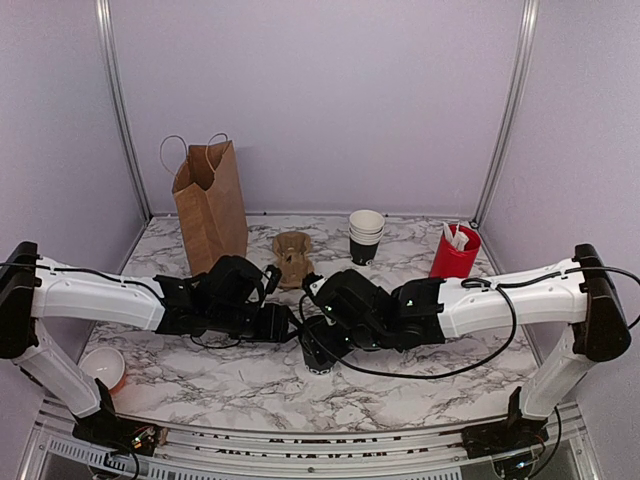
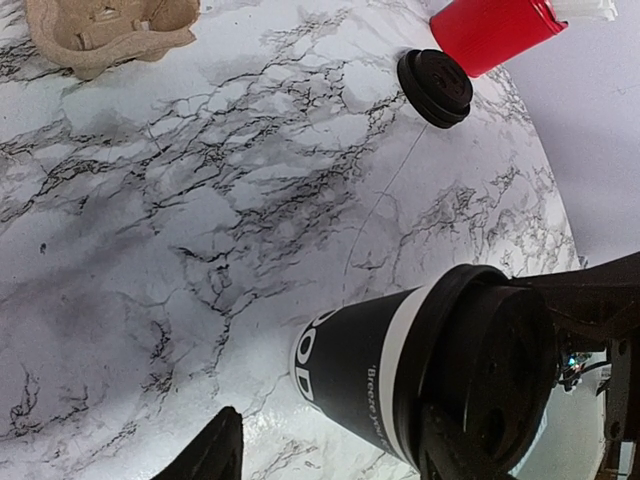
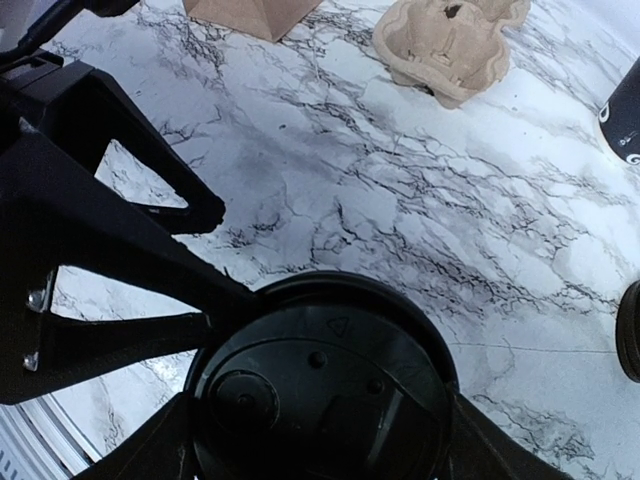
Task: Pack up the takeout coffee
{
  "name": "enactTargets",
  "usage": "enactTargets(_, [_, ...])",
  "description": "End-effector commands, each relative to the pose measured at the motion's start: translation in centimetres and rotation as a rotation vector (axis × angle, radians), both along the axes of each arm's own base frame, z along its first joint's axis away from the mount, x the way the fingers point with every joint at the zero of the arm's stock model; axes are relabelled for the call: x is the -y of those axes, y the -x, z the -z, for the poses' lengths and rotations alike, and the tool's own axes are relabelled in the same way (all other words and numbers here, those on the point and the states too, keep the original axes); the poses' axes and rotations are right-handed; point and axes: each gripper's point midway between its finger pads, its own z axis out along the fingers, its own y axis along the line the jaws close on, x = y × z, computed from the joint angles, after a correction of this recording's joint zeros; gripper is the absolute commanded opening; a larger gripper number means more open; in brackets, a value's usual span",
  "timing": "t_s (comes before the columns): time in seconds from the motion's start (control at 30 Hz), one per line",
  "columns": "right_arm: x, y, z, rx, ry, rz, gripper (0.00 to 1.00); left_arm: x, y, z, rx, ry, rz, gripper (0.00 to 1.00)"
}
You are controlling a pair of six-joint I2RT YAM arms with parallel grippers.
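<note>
The takeout coffee (image 1: 320, 360), a black paper cup with a round black lid, stands on the marble table (image 1: 200, 385) between the two arms. In the right wrist view my right gripper (image 3: 320, 440) sits over it, one finger against each side of the lid (image 3: 320, 390). My left gripper (image 2: 330, 455) is partly open; the cup (image 2: 360, 365) stands just beyond its spread fingers, the right one overlapping the lid. In the top view the left gripper (image 1: 288, 325) is just left of the cup and the right gripper (image 1: 325, 340) is on it.
A brown paper bag (image 1: 210, 205) stands at the back left. A cardboard cup carrier (image 1: 292, 255) lies beside it. A stack of lidless cups (image 1: 366, 236) and a red cup (image 1: 455, 253) are at the back right. A loose black lid (image 2: 435, 87) lies near them. A white cup (image 1: 103, 367) stands front left.
</note>
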Motion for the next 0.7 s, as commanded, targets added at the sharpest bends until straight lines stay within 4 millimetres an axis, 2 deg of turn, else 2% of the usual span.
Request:
enactTargets(0.0, [3.0, 2.9, 6.9, -0.164, 0.186, -0.024, 0.78, -5.1, 2.7, 8.1, -0.131, -0.289, -0.018, 0.6])
enactTargets(0.47, [4.2, 4.1, 8.4, -0.152, 0.253, 0.0, 0.78, -5.0, 3.0, 8.4, -0.137, -0.289, -0.018, 0.6])
enactTargets(0.67, [4.1, 4.7, 8.2, -0.136, 0.194, -0.005, 0.78, -4.8, 2.8, 7.9, -0.128, -0.282, -0.018, 0.6])
